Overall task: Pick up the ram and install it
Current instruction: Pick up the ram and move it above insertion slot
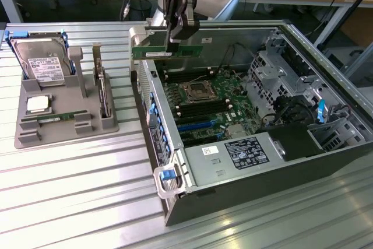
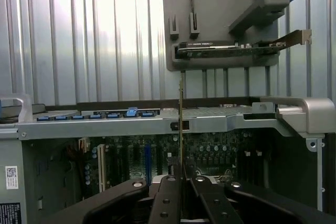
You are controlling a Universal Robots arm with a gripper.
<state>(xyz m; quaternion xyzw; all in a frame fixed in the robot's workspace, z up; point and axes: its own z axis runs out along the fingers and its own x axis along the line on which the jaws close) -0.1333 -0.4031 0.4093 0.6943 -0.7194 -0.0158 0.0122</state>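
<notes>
Right now I have the gripper (image 1: pixel 173 40) closed narrow on the ram (image 1: pixel 167 51). It pinches the upper edge, so the green stick hangs level and runs left to right in the exterior view. The stick is in the air over the far left corner of the open computer case (image 1: pixel 326 80), above the black memory slots (image 1: pixel 180 75) on the motherboard (image 1: pixel 210 109). From the wrist I see the stick edge-on between the fingers (image 2: pixel 167 192). Well to the exterior view's left, a grey tray (image 1: pixel 64 126) holds a hard drive (image 1: pixel 41 65), a processor chip (image 1: pixel 37 104) and an expansion card (image 1: pixel 103 88).
</notes>
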